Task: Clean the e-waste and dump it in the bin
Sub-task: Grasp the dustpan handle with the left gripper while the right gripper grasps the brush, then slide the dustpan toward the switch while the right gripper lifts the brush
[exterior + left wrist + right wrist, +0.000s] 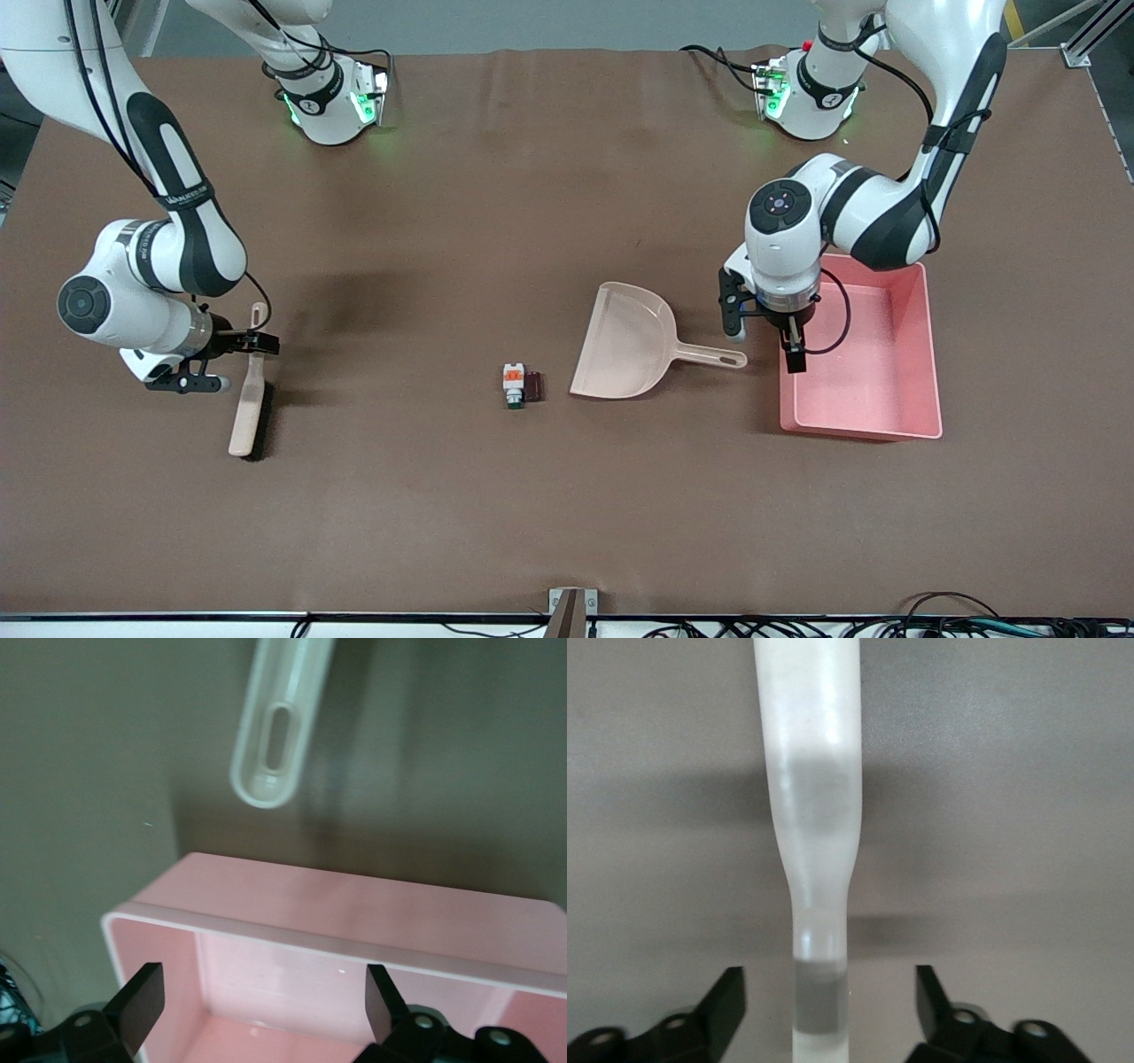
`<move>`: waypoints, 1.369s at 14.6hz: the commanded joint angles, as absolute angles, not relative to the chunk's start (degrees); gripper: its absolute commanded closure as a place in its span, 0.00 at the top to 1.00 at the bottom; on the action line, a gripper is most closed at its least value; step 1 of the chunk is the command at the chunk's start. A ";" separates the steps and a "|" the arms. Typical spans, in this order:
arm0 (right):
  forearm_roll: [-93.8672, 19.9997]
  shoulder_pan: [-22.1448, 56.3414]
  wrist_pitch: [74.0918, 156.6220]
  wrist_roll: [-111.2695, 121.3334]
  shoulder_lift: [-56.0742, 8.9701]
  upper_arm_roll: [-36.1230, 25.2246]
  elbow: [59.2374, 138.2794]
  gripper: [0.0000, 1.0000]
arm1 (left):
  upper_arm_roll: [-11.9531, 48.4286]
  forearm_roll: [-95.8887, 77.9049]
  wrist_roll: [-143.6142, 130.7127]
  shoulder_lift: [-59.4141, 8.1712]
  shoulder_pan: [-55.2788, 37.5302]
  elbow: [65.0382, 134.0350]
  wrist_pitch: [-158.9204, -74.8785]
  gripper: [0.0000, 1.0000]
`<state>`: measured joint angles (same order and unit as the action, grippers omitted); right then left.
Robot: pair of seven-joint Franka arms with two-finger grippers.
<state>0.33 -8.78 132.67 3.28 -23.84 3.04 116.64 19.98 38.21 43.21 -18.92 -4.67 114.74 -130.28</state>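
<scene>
The e-waste lies mid-table: a white component with orange parts and a green tip, with a small dark maroon block touching it. The beige dustpan lies beside them, its handle pointing at the pink bin. My left gripper is open and empty over the bin's wall nearest the dustpan handle; in its wrist view the gripper is above the bin. My right gripper is open with the brush handle between its fingers, not gripped.
The beige brush lies on the brown table toward the right arm's end, bristle head nearer the front camera. The arm bases stand along the table's edge farthest from the front camera. Bare table surrounds the e-waste.
</scene>
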 commanded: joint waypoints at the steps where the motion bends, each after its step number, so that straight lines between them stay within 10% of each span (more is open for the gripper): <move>1: 0.62 -9.23 131.58 3.87 -23.38 3.52 116.72 0.62 | 20.21 38.85 44.03 -24.07 -5.36 108.65 -129.38 1.00; 9: 0.62 -9.05 129.21 3.78 -23.38 3.69 115.85 0.15 | 20.30 38.58 42.54 -29.36 -7.73 103.97 -126.48 1.00; 20: -0.26 -5.11 111.46 3.08 -20.92 4.13 104.68 0.04 | 20.30 38.50 38.41 -32.17 -11.07 101.61 -124.99 1.00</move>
